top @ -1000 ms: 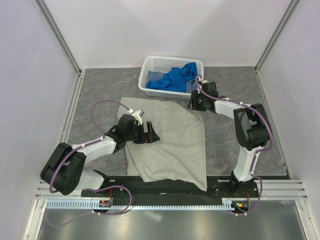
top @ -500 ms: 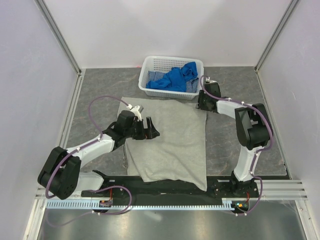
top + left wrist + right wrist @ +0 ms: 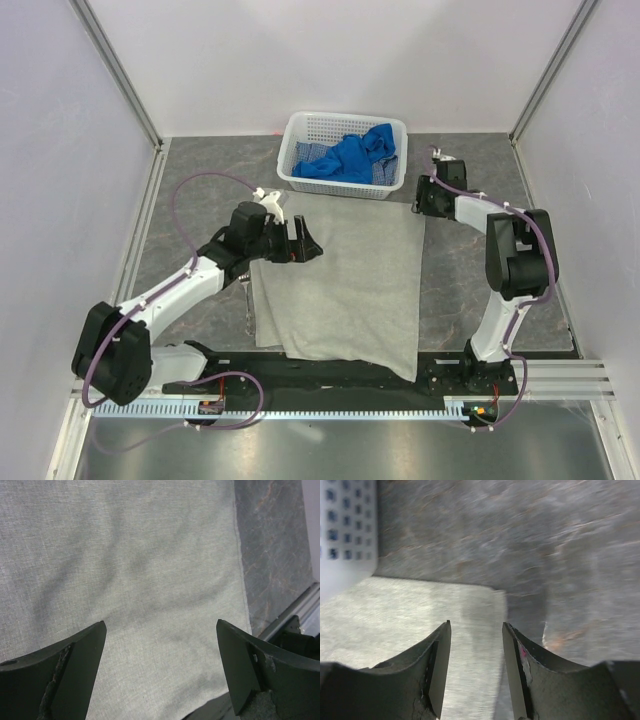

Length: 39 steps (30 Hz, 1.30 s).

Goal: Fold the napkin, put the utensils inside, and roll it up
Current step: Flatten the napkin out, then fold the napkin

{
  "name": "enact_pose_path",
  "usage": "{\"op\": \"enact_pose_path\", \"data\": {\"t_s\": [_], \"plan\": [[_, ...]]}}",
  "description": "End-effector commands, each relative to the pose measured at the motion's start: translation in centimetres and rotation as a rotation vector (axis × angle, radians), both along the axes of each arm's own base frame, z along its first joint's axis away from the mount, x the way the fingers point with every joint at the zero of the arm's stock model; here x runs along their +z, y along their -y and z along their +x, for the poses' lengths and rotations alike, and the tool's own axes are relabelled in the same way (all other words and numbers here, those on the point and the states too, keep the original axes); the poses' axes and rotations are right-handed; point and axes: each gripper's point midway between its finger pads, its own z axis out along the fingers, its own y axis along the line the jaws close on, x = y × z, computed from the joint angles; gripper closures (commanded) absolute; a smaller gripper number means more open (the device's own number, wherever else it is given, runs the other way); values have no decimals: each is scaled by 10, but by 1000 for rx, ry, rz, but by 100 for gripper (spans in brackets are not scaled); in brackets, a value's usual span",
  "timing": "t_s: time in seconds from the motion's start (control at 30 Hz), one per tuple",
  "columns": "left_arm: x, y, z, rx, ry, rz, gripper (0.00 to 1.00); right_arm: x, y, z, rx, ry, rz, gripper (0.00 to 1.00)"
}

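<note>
The napkin (image 3: 340,280) had been drawn flat, its far corner now just ahead of the right gripper (image 3: 475,630), whose fingers stood parted, released. The left gripper (image 3: 160,630) hung wide open above the cloth, so folding could begin. The fork (image 3: 247,300) lay behind the left fingers.

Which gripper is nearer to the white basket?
Right. The right gripper hovers just off the near right corner of the basket; the left gripper is farther back, over the napkin.
</note>
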Motion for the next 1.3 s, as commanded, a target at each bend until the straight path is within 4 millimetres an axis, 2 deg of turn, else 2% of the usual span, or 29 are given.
{"op": "enact_pose_path", "data": {"t_s": [0.0, 0.1, 0.13, 0.33, 0.6, 0.67, 0.73, 0.87, 0.97, 1.13, 1.27], "plan": [[43, 2, -4, -72, 50, -44, 1, 26, 25, 15, 16, 69, -62, 46], [59, -2, -10, -100, 49, -53, 0, 19, 38, 19, -2, 53, -124, 46], [69, -4, -10, -105, 75, -52, 0, 18, 37, 20, 7, 48, -122, 46], [85, -20, -14, -116, 96, -24, 0, 9, 24, 26, 85, 37, -82, 46], [90, -36, -10, -117, 101, -26, 0, -7, 21, 22, 118, -7, -103, 46], [90, -40, -8, -114, 106, -21, 0, -9, 14, 20, 141, -14, -117, 46], [91, -45, -6, -109, 118, -11, 0, -10, 16, 22, 132, -21, -165, 46], [88, -50, -6, -106, 119, 1, 0, -24, 17, 15, 121, -96, -274, 47], [84, -54, -5, -97, 118, 7, 0, -29, 23, 10, 93, -120, -322, 52], [77, -57, -4, -93, 100, 0, 0, -31, 22, 15, 93, -128, -317, 87], [76, -61, -2, -81, 100, -2, 0, -29, 24, 27, 84, -119, -335, 92]]}}
